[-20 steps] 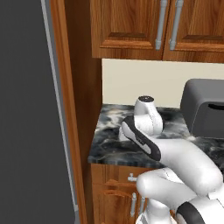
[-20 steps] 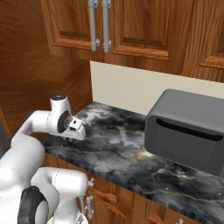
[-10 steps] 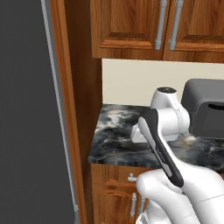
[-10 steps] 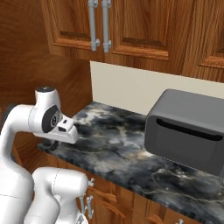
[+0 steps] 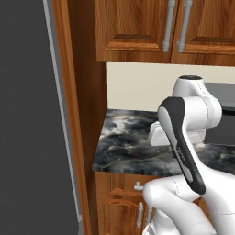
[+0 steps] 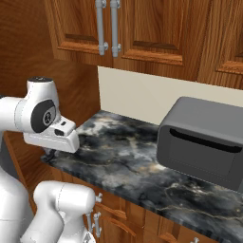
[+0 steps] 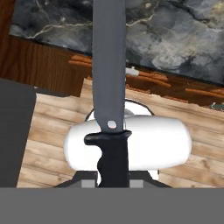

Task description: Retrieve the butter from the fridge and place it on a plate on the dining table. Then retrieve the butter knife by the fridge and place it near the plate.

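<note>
Gripper (image 7: 113,181) closed tight on black handle of butter knife (image 7: 108,65), grey blade running straight up hand view, over wall counter (image 6: 142,161) edge and wood floor (image 7: 48,127). Hand raised above marbled counter by dark grey fridge (image 5: 27,137). Farther right, grey toaster oven (image 6: 204,142) under wood cabinets (image 6: 142,28).

Grey-bladed, black-handled butter knife (image 7: 109,87) held, blade pointing away.
</note>
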Robot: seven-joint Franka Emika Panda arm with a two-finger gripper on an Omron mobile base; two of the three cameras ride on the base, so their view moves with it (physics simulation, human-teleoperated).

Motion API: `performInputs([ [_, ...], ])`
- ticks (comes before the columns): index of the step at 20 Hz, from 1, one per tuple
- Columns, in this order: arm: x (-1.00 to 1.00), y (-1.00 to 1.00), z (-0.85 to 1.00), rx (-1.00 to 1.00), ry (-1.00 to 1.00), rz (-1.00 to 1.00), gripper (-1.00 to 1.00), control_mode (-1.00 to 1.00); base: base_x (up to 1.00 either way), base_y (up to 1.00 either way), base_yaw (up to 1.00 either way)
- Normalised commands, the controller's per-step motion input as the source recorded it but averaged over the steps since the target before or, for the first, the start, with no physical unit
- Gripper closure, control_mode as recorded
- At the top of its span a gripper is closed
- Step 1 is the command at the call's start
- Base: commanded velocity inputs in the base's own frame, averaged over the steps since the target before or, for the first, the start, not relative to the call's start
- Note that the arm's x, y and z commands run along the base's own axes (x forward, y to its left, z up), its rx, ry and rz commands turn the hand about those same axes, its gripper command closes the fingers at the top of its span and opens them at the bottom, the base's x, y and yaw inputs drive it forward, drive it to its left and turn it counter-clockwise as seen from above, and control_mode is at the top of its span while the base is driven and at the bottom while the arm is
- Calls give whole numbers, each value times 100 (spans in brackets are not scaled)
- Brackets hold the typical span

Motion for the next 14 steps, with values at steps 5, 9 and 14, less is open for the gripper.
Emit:
performInputs([
  [5,-28,-35,1,-8,0,-5,100,-100,0,0,0],
  [9,-26,-27,-2,-4,0,-2,100,-100,0,0,0],
  [14,-23,-2,-33,7,-5,0,100,-100,0,0,0],
])
